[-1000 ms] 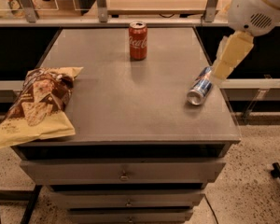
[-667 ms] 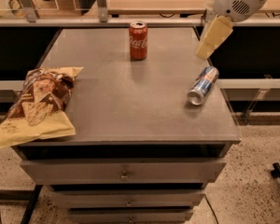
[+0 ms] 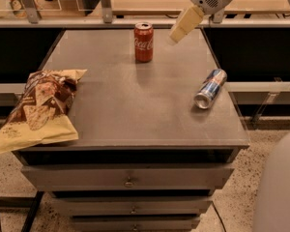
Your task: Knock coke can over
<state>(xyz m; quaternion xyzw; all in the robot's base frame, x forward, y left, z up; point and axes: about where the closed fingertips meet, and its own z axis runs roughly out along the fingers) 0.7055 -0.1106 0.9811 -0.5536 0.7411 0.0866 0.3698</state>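
Camera view. The coke can (image 3: pixel 143 42) stands upright near the far edge of the grey surface (image 3: pixel 130 112), about midway along that edge, with bare top all round it. The claw (image 3: pixel 177 35) hangs just to the can's right, at about the height of the rim, and is apart from it. It slopes down and to the left towards the can. Whether the claw is open or closed cannot be told from this angle.

A blue-and-silver can (image 3: pixel 210 88) lies on its side near the right edge, well away from the coke can. A crumpled chip bag (image 3: pixel 41 108) overhangs the left edge. Drawers (image 3: pixel 128 180) sit below the top.

Handling, as judged: the can is a thin-walled, rigid aluminium cylinder with a smooth, slick skin and a narrow base. Whether it is full or empty cannot be seen. No grasp seems needed. A sideways push high on the wall, at or just under the silver shoulder, should tip it about its lower rim. Contact low on the body would more likely slide it across the smooth top. Once down, it may roll, and the far edge is close.
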